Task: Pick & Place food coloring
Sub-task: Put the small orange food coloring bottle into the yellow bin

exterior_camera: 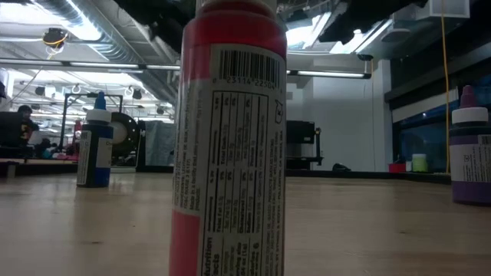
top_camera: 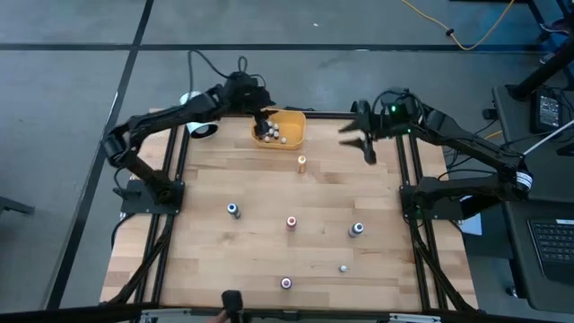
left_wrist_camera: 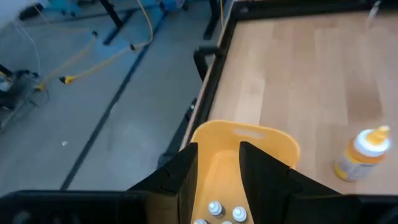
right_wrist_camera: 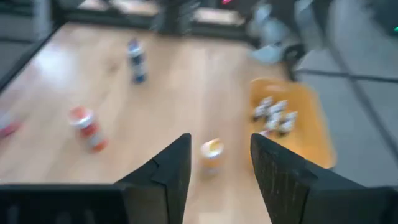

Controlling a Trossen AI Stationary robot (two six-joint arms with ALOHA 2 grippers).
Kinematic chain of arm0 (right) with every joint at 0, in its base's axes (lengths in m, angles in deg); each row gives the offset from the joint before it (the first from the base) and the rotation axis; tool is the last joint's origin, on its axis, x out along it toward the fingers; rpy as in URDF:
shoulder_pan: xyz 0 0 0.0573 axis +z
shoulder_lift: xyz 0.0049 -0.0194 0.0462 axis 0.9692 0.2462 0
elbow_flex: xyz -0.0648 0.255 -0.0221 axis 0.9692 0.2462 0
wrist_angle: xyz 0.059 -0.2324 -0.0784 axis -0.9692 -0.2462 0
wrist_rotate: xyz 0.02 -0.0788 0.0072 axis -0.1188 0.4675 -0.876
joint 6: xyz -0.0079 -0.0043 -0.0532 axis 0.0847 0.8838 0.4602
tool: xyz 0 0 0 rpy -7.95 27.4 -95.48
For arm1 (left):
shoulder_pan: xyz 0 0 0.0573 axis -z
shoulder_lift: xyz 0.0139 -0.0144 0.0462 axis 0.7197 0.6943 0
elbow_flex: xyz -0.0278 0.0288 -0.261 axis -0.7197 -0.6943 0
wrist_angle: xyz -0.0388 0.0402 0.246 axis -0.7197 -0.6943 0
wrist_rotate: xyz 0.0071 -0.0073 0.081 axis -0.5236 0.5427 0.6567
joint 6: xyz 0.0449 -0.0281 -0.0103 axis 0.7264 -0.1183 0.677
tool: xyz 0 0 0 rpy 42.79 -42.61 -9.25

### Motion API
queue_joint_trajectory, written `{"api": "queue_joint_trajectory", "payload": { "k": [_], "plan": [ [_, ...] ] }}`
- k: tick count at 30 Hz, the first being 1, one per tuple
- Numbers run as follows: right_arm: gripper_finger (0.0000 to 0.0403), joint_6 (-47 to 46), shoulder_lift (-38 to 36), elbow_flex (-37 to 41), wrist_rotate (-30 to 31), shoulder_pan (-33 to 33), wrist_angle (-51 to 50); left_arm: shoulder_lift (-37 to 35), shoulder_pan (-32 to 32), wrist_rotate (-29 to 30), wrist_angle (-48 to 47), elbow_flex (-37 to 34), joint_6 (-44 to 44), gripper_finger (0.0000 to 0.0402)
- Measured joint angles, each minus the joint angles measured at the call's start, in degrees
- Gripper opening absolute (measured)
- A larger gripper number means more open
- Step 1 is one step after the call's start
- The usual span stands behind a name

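Left claw [top_camera: 264, 125]: upper centre of the high view, over the yellow bin [top_camera: 292, 117], fingers parted, nothing grasped. Food coloring bottles [top_camera: 275, 135]: several collected in the bin; others scattered across the tabletop [top_camera: 269, 188]. Judged light, rigid, slippery; best gripped at the body. Right claw [top_camera: 356, 139]: upper right, released, empty.
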Motion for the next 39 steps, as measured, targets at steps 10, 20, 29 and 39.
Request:
{"api": "queue_joint_trajectory", "payload": {
  "k": [10,20,29,39],
  "plan": [
    [0.0167,-2.76,-3.73,-0.14,9.62,20.68,-9.55,-6.59,0.02,0.76,-4.58,-0.17,-0.36,0.0114],
    [0.0167,-35.97,4.41,-3.39,33.60,48.83,-12.97,-6.77,0.55,-1.50,-9.58,-0.22,-0.36,0.0112],
    [0.0167,-72.02,14.45,-3.50,46.32,69.35,-14.35,-9.66,4.61,-3.19,-9.60,-0.24,2.90,0.0111],
    [0.0167,-113.37,31.02,-3.10,53.40,87.71,-11.19,-12.34,9.43,2.89,-9.19,-0.24,0.03,0.0111]
  ]
}}
